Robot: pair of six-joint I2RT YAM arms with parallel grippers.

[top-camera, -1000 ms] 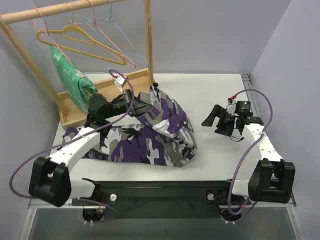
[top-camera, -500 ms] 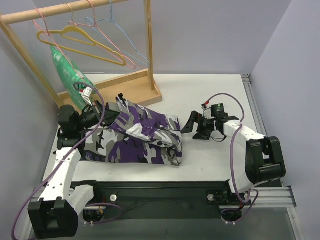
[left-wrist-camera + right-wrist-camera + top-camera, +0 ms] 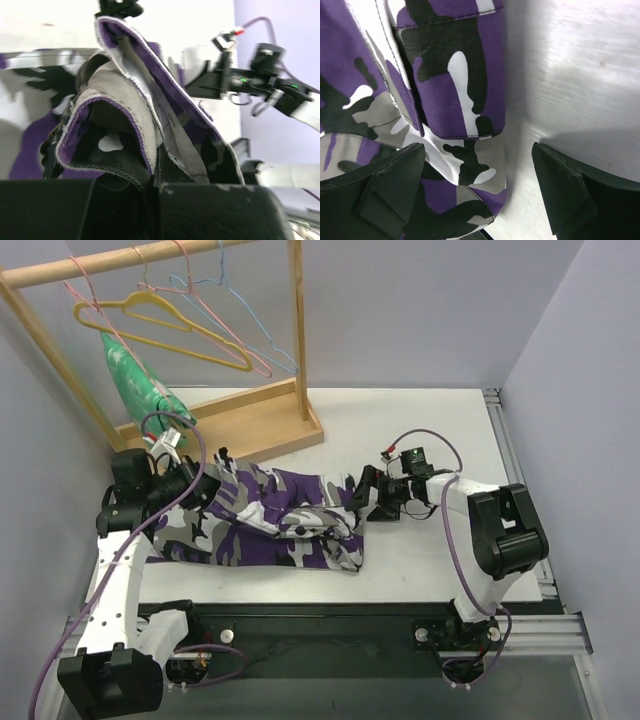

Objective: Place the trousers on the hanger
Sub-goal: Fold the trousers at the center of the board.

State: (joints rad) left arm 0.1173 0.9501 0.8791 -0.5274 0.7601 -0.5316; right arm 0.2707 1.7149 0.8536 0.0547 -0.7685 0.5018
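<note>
Both stretched low, left gripper pinches the camouflage trousers' edge; right gripper gapes beside their opposite end.

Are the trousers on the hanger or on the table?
The trousers lie bunched on the table, one end in the left gripper; the hanger hangs bare.

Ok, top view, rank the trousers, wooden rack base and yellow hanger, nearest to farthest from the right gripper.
From the right gripper:
1. trousers, just left of it
2. wooden rack base, back left
3. yellow hanger, high, far left
</note>
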